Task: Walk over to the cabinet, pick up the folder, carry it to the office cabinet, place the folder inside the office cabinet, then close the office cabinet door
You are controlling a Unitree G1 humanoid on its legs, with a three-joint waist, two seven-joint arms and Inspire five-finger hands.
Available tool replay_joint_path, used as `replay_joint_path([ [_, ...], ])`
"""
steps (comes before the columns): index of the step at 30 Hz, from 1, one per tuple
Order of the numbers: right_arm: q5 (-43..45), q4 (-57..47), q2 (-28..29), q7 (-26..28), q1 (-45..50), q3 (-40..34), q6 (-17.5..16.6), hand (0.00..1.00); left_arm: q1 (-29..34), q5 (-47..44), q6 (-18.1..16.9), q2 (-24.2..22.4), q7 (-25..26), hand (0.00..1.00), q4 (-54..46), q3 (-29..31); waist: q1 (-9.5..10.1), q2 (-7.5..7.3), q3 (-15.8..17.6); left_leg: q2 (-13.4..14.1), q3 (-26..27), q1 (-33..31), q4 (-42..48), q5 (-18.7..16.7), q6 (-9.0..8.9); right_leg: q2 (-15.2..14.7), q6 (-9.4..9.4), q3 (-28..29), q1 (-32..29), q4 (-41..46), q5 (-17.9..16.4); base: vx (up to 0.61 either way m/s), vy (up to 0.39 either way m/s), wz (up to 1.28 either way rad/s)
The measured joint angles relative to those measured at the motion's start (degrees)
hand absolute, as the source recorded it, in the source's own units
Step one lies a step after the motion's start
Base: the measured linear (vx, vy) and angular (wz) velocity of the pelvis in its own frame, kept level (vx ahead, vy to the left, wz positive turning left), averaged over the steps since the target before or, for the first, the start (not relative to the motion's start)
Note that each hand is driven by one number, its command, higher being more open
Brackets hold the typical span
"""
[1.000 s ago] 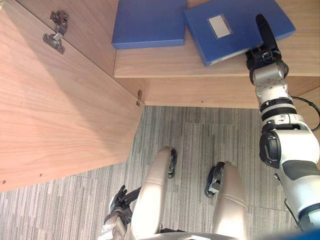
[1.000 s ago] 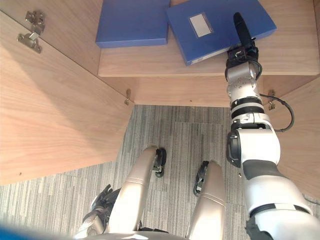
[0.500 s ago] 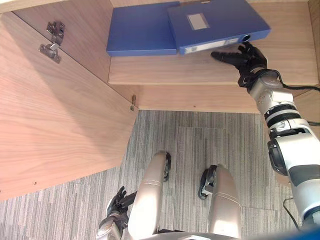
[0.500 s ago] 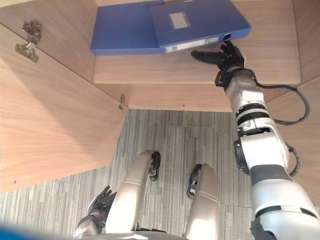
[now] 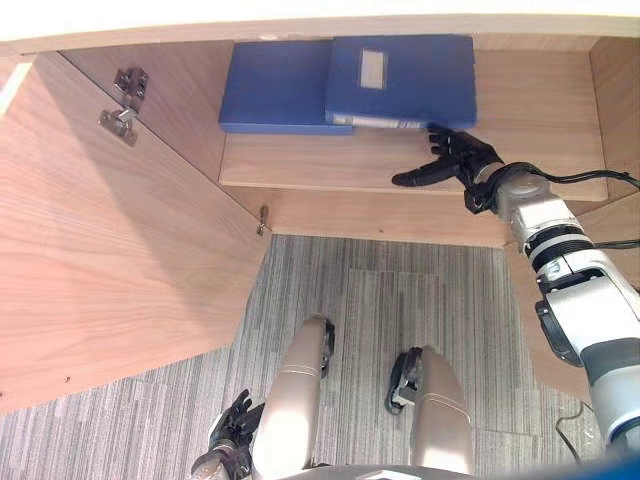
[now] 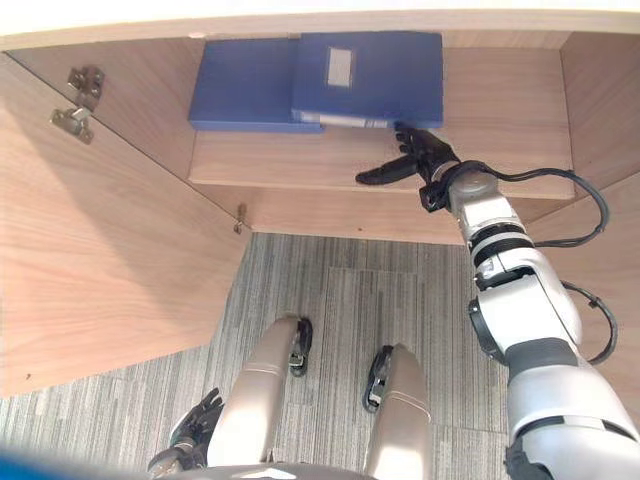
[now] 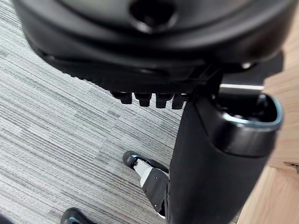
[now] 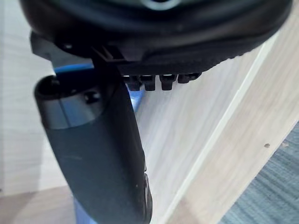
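Note:
A blue folder (image 5: 400, 80) with a grey label lies flat on the shelf (image 5: 330, 165) inside the office cabinet, its left edge overlapping a second blue folder (image 5: 275, 85). My right hand (image 5: 452, 160) is open, fingers spread, hovering over the shelf just in front of the labelled folder's near edge, fingertips close to its spine. I cannot tell if they touch. In the right wrist view, blue shows past the hand's thumb (image 8: 98, 154). My left hand (image 5: 232, 452) hangs low beside the leg, fingers relaxed, holding nothing.
The cabinet's left door (image 5: 120, 240) stands wide open, with metal hinges (image 5: 122, 120) on its inner face. The right cabinet wall (image 5: 615, 110) is close beside my right arm. Grey striped carpet (image 5: 400, 290) lies in front of the cabinet.
The labelled folder has slid deeper onto the shelf and turned square. My right hand came off its top and drew back to the shelf's front. The camera view also shifted.

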Motion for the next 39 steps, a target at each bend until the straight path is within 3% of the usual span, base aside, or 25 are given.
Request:
replay_joint_path([
  [5,-18.91,-0.25,3.82,-5.79,0.67,-0.11,-1.57,1.0,0.0,-0.19,-0.19,-0.03,0.92,1.0,0.3,-0.1,-0.01,0.01,-0.36,0.41,0.26,0.2,-0.85,0.22,0.31,0.47,0.14,0.02,0.26,-1.55,0.92,0.01,0.037,-0.05],
  [11,-27.87,-3.2,5.94,-8.47,3.31,-1.16,-1.41,1.0,0.0,-0.21,-0.31,-0.1,1.71,1.0,0.21,-0.19,0.02,0.01,-0.36,0.31,0.66,0.2,-2.67,1.39,0.39,0.46,0.21,0.05,0.16,-3.46,2.33,-0.01,0.024,0.0],
  [16,-28.11,-8.84,5.36,-8.31,5.95,0.78,-1.02,1.0,0.03,-0.24,-0.4,-0.05,1.88,1.0,0.27,-0.68,-0.21,-0.02,-0.34,0.56,1.37,0.61,-3.55,1.5,0.46,0.63,0.34,0.5,0.17,-4.46,2.91,0.0,0.013,-0.06],
  [20,-23.55,-26.14,3.23,-5.84,12.88,1.85,-0.84,1.0,0.36,-0.62,-1.1,-0.01,2.56,1.0,0.3,-0.74,-1.45,-0.35,-0.14,1.03,2.06,1.01,-4.72,1.65,0.58,0.94,0.56,0.59,0.34,-6.15,3.79,0.02,0.023,-0.1],
  [24,-16.34,-47.54,3.64,-9.92,22.24,-6.69,-1.28,1.0,0.42,-1.09,-2.2,0.05,2.98,1.0,0.18,-0.62,-1.79,-1.67,0.81,1.39,3.11,2.59,-5.49,1.66,0.63,0.79,0.65,0.47,1.77,-7.09,4.1,0.01,0.008,-0.05],
  [28,-17.87,-59.38,3.91,-15.38,25.38,-16.63,-2.83,1.0,0.43,-1.0,-2.42,0.13,3.0,1.0,0.02,0.37,-1.96,-2.65,1.4,1.38,3.34,3.13,-5.28,1.59,0.75,0.64,0.77,0.29,2.56,-7.3,4.13,-0.02,0.014,0.01],
  [31,-22.16,-61.53,4.44,-17.84,26.93,-20.91,-3.34,1.0,0.46,0.03,-2.4,0.03,3.14,1.0,-0.38,0.91,-2.22,-2.8,1.62,1.43,3.32,2.99,-4.7,1.43,1.02,0.63,0.97,0.22,2.58,-7.04,4.19,-0.06,0.025,-0.01],
  [35,-27.98,-60.74,7.58,-20.03,29.0,-21.3,-3.37,1.0,0.42,0.45,-2.6,-0.04,3.13,1.0,-1.16,1.25,-2.7,-2.31,2.33,1.71,3.22,1.48,-3.02,1.07,1.6,0.63,1.16,0.17,1.19,-5.59,4.07,-0.07,0.023,-0.01],
  [39,-32.01,-52.95,8.64,-22.84,25.65,-20.3,-3.29,1.0,0.23,0.4,-2.79,0.0,3.52,1.0,-2.74,0.95,-2.32,-1.72,2.94,1.68,2.83,-1.45,-0.05,0.61,1.81,0.33,1.14,0.22,-1.51,-2.52,3.33,-0.05,0.015,0.03],
])
